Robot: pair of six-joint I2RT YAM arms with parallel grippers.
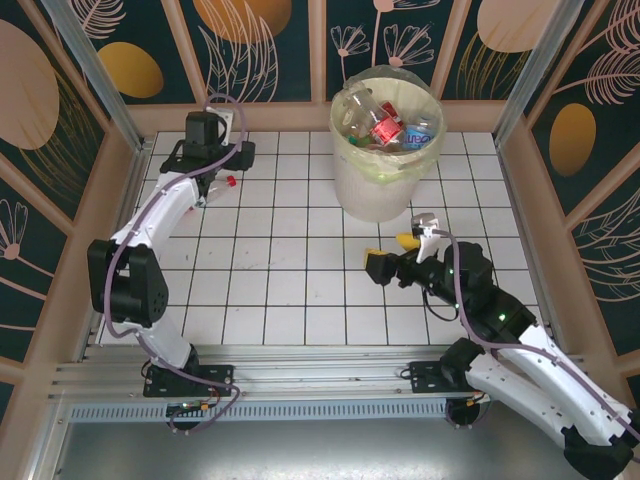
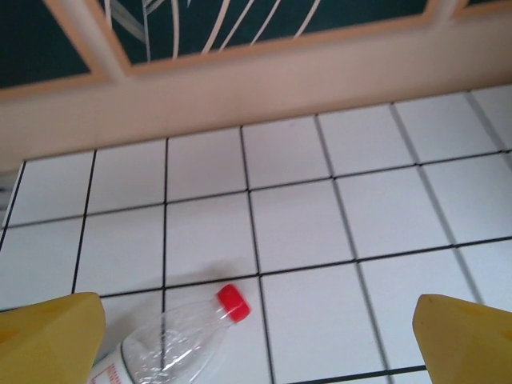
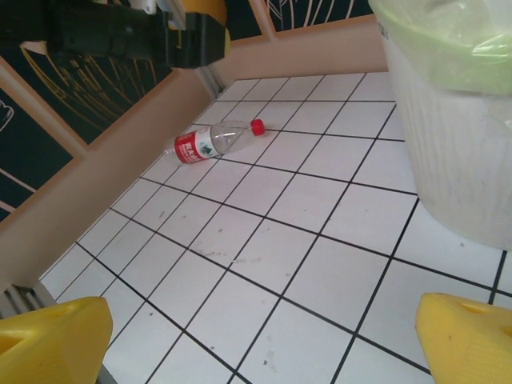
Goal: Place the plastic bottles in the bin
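Note:
One clear plastic bottle [image 3: 212, 142] with a red cap and red label lies on the tiled floor near the far left wall. In the left wrist view this bottle [image 2: 180, 346] lies between and below my yellow fingers [image 2: 48, 340], closer to the left one. My left gripper [image 2: 256, 352] hangs open above it, not touching. From above, the bottle's red cap [image 1: 230, 181] peeks out beside the left gripper [image 1: 212, 175]. The white bin [image 1: 385, 150] with its pale green liner holds several bottles. My right gripper [image 1: 390, 253] is open and empty near the bin's base [image 3: 456, 136].
A wooden rim and patterned panels enclose the white tiled floor [image 1: 280, 270]. The left arm's dark body [image 3: 120, 32] shows at the top of the right wrist view. Open tiles stretch between the bottle and the bin.

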